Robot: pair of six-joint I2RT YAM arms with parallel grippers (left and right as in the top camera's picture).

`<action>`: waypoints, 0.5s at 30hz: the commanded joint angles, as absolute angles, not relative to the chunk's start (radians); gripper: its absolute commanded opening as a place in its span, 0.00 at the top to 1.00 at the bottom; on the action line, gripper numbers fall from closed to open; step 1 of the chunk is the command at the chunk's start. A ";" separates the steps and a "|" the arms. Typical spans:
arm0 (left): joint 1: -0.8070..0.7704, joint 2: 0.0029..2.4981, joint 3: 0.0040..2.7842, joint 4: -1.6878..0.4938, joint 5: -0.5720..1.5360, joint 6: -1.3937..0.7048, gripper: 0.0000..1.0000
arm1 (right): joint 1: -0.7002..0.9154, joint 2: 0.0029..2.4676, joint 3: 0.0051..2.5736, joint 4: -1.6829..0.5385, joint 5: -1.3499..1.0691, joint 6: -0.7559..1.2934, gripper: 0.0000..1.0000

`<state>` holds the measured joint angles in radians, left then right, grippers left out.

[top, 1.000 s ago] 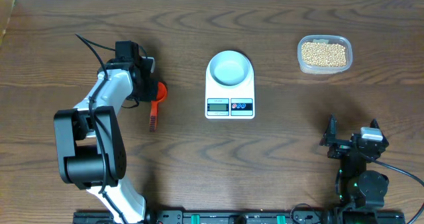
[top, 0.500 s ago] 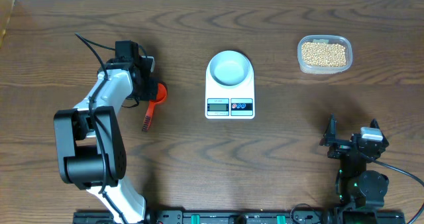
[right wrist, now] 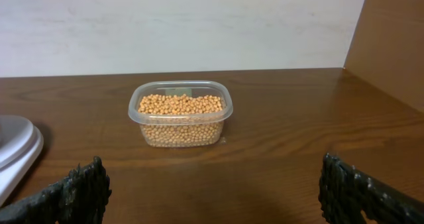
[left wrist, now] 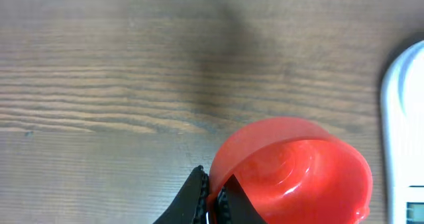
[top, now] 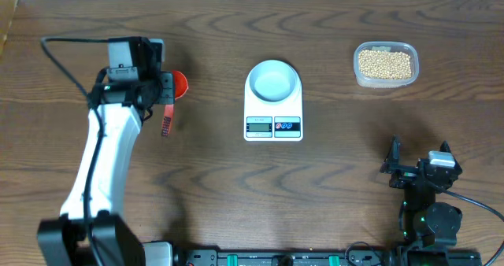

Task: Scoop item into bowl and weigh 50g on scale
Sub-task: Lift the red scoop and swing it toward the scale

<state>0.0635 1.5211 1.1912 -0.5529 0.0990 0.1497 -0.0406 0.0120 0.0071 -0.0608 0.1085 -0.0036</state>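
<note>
My left gripper (top: 166, 93) is shut on a red scoop (top: 178, 83) and holds it above the table, left of the scale; the handle hangs toward the front. In the left wrist view the jaws (left wrist: 213, 196) pinch the scoop (left wrist: 298, 168) next to its empty cup. The pale bowl (top: 272, 81) sits empty on the white scale (top: 273, 126). The tan beans (top: 385, 63) fill a clear tub at the back right, also in the right wrist view (right wrist: 180, 106). My right gripper (top: 417, 171) is open and empty at the front right (right wrist: 218, 197).
The clear tub (top: 358, 75) stands about a scale's width right of the scale. The scale's edge shows in the left wrist view (left wrist: 405, 111) and in the right wrist view (right wrist: 16, 144). A white wall runs behind the table (right wrist: 185, 25).
My left arm has raised the scoop off the table and carried it slightly left and back; the arm stands higher now. The right arm has not moved.
</note>
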 commanded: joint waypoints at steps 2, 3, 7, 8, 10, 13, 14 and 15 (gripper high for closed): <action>0.062 1.401 1.222 -0.597 0.096 -0.040 0.93 | -0.036 0.006 0.006 -0.064 0.118 0.010 0.01; 0.062 1.388 1.222 -0.607 0.101 -0.079 0.92 | -0.036 0.006 0.006 -0.064 0.117 0.011 0.01; 0.062 1.365 1.222 -0.650 0.155 -0.229 0.93 | -0.036 0.006 0.006 -0.064 0.118 0.010 0.01; 0.062 1.365 1.222 -0.660 0.163 -0.266 0.93 | -0.036 0.006 0.006 -0.064 0.117 0.010 0.01; 0.062 1.365 1.222 -0.697 0.176 -0.374 0.93 | -0.036 0.006 0.006 -0.064 0.118 0.011 0.01; 0.062 1.365 1.221 -0.741 0.176 -0.519 0.93 | -0.036 0.006 0.006 -0.064 0.118 0.011 0.01; 0.062 1.365 1.221 -0.760 0.176 -0.590 0.92 | -0.036 0.006 0.006 -0.064 0.118 0.011 0.01; 0.062 1.365 1.221 -0.770 0.176 -0.619 0.92 | -0.036 0.006 0.006 -0.064 0.118 0.011 0.01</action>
